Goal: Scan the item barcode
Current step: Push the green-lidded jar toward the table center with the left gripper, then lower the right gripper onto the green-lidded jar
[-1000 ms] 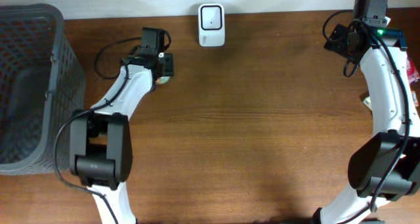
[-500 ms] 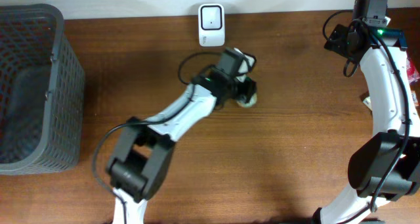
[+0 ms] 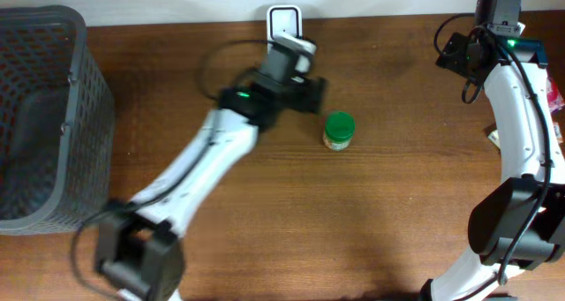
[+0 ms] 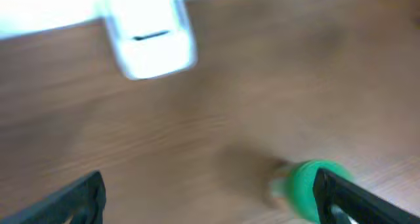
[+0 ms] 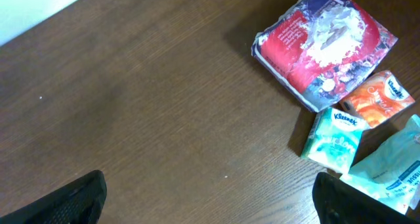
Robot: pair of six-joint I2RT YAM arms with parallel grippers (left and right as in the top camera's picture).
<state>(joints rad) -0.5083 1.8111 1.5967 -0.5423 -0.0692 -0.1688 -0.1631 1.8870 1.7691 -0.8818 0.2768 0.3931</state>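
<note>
Right wrist, unlike left: red packet (image 5: 325, 43), tissue packs (image 5: 335, 140); left tool (image 4: 209, 188), right tool (image 5: 210, 188) spread.

Overhead: looks straight down on whole table (image 3: 371, 213). Left wrist: close, low, faces scanner (image 4: 147, 33) and green-lidded jar (image 4: 308, 188), both shared with overhead. Right wrist: close above packets (image 5: 325, 46).
</note>
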